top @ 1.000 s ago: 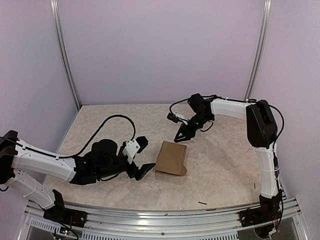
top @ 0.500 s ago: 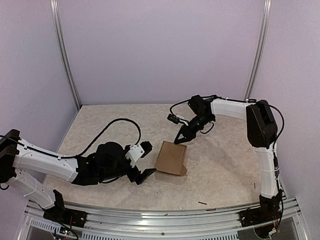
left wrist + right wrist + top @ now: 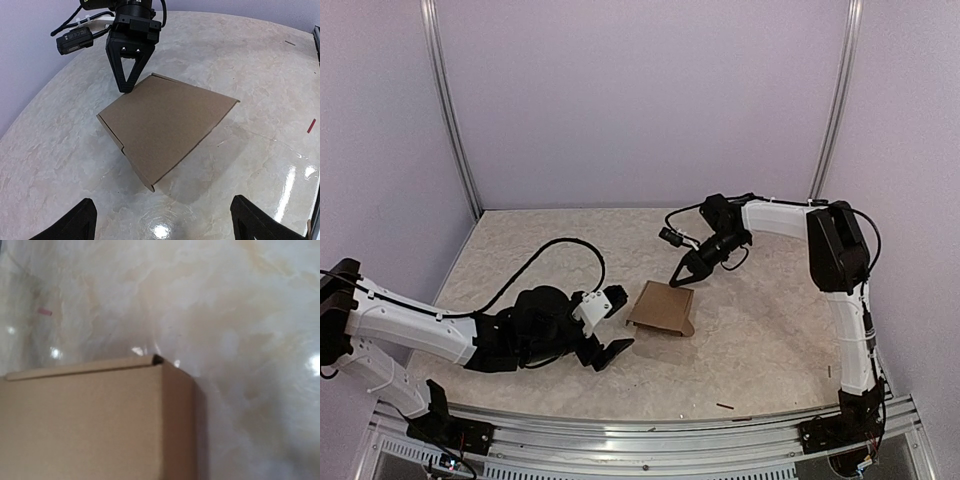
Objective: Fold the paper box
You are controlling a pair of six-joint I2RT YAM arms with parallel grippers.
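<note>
Right gripper (image 3: 678,279) met the box (image 3: 662,308) at its far edge, tips drawn together; a pinch on cardboard was unconfirmed. Left gripper (image 3: 614,325) lay spread just left of the box. Step judged: tipping the part-folded box. Next move probably required bracing its near-left side.

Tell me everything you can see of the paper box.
The paper box is plain brown cardboard, partly folded up, with a notched flap on one side. It lies tilted on the table, with a shadow under one corner. The right end effector seems to pinch its far edge; the open left end effector is apart.
</note>
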